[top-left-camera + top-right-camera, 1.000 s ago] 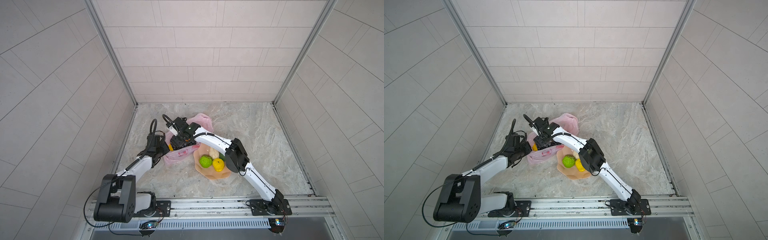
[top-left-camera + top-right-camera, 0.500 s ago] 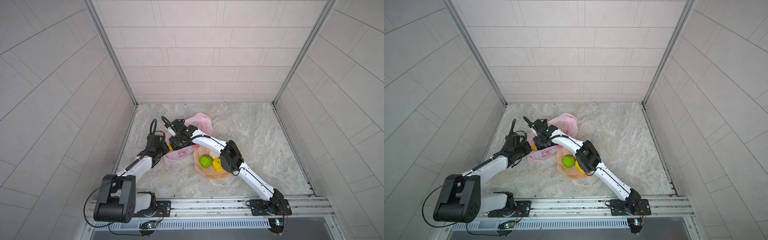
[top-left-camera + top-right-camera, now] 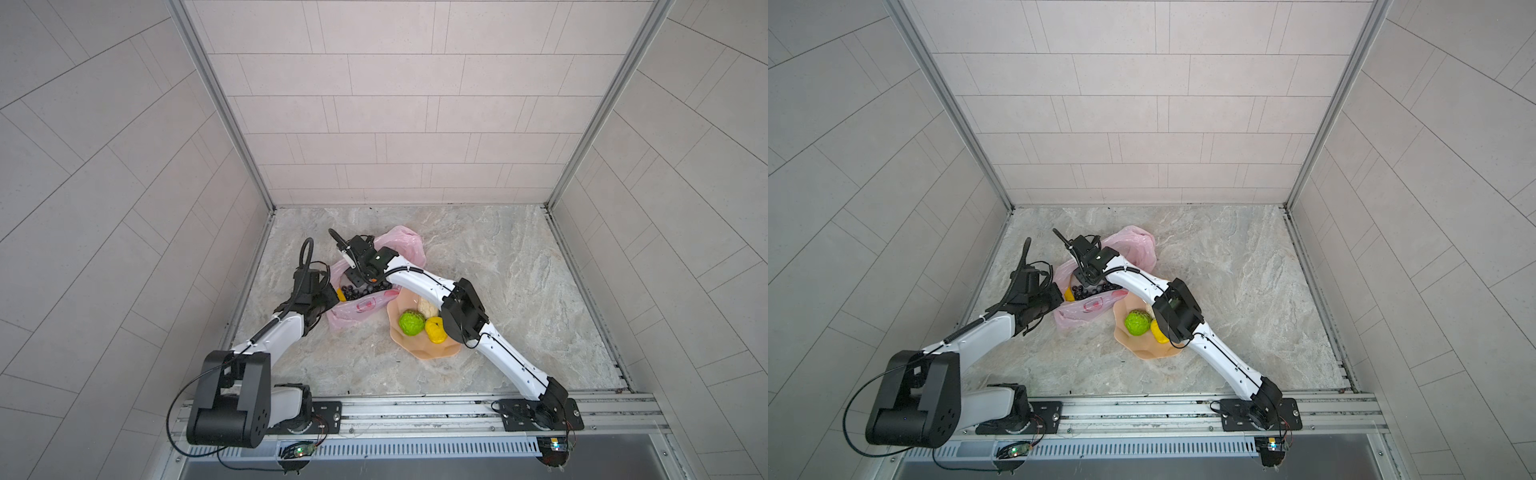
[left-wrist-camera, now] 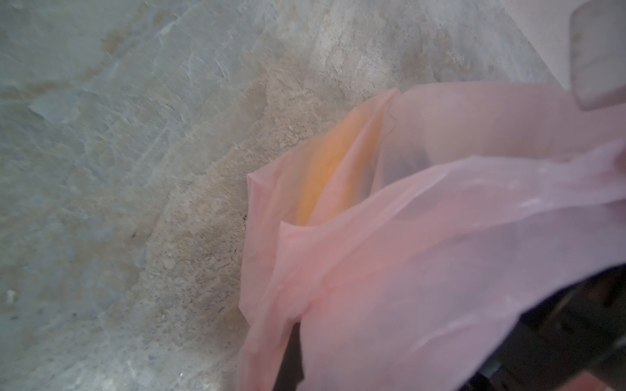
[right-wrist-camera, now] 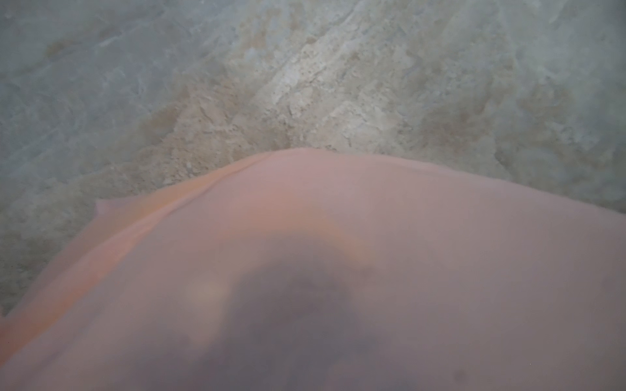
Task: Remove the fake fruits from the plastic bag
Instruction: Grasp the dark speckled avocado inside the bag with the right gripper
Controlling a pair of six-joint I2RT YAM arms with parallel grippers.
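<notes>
The pink plastic bag (image 3: 365, 307) (image 3: 1096, 309) lies left of centre with its mouth open. My left gripper (image 3: 328, 296) (image 3: 1054, 300) is shut on the bag's near edge; the film (image 4: 440, 237) drapes over it. My right gripper (image 3: 360, 279) (image 3: 1087, 277) reaches into the mouth, right above the dark grape bunch (image 3: 362, 291) (image 3: 1091, 289); its jaws are hidden. An orange fruit (image 3: 340, 294) (image 3: 1068, 294) (image 4: 332, 169) sits in the bag beside the grapes. In the right wrist view a dark blur shows through the bag's film (image 5: 440, 254).
A peach scalloped bowl (image 3: 432, 353) (image 3: 1148, 352) stands right of the bag, holding a bumpy green fruit (image 3: 411, 322) (image 3: 1137, 322), a yellow fruit (image 3: 434, 329) (image 3: 1158, 331) and a cream pear (image 3: 428, 308). My right arm's elbow (image 3: 463, 309) hangs over the bowl. Walls close three sides.
My right arm's elbow has shifted slightly left over the bowl, while its gripper stays in the bag's mouth above the grapes. The left arm has not moved.
</notes>
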